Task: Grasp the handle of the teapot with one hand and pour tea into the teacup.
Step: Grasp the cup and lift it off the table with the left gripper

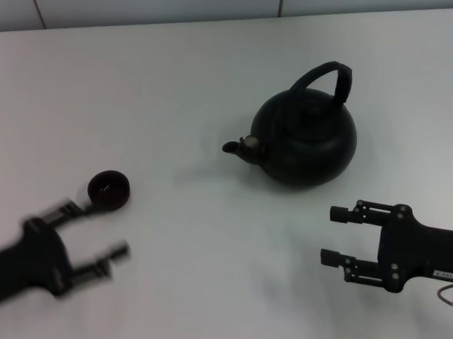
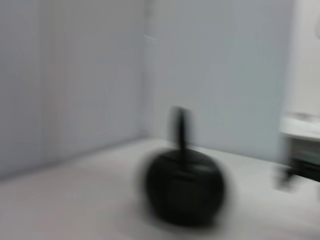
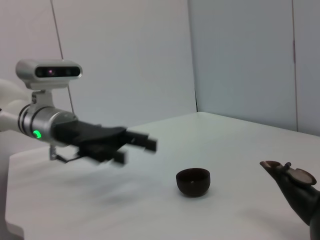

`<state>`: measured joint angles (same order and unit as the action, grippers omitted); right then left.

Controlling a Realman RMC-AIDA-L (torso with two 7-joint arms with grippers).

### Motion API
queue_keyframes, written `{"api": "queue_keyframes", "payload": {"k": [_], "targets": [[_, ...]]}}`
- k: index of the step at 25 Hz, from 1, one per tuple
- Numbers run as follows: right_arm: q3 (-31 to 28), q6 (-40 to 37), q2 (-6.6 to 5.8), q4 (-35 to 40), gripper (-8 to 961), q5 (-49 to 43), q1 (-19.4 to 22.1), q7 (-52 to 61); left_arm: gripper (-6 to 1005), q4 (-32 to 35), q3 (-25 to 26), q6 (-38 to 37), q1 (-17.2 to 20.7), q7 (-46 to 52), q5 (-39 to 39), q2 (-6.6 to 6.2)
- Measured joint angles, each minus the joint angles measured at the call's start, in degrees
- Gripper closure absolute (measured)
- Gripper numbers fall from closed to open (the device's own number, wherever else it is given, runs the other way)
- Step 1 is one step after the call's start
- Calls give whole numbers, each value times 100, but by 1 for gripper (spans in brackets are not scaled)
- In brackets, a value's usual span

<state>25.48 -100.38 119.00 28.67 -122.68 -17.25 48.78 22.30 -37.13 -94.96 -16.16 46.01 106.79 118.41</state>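
The matte-black teapot (image 1: 306,139) stands right of the table's middle, its arched handle (image 1: 326,78) upright and its spout (image 1: 238,147) pointing left. The small dark teacup (image 1: 108,189) sits to the left, well apart from the pot. My left gripper (image 1: 96,228) hovers just in front of the teacup, open and empty, blurred by motion. My right gripper (image 1: 332,235) is open in front of the teapot, holding nothing. The left wrist view shows the teapot (image 2: 184,187) blurred. The right wrist view shows the teacup (image 3: 193,181), the spout (image 3: 280,167) and the left gripper (image 3: 136,150).
The white table (image 1: 192,79) runs back to a pale wall (image 1: 143,3). Nothing else stands on it besides the pot and the cup.
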Motion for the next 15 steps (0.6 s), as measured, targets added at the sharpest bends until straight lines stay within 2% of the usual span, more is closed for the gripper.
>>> {"api": "queue_keyframes", "payload": {"k": [3, 6, 15], "targets": [[-10, 0, 0, -37, 286, 18, -11, 0, 195, -71, 1164, 185, -14, -93, -3, -3], [-21, 3, 0, -38, 286, 25, -17, 0, 195, -189, 1421, 197, -22, -361, -4, -1], [-53, 13, 0, -37, 287, 26, -30, 0, 195, -456, 1383, 606, -23, -872, 34, 26]]}}
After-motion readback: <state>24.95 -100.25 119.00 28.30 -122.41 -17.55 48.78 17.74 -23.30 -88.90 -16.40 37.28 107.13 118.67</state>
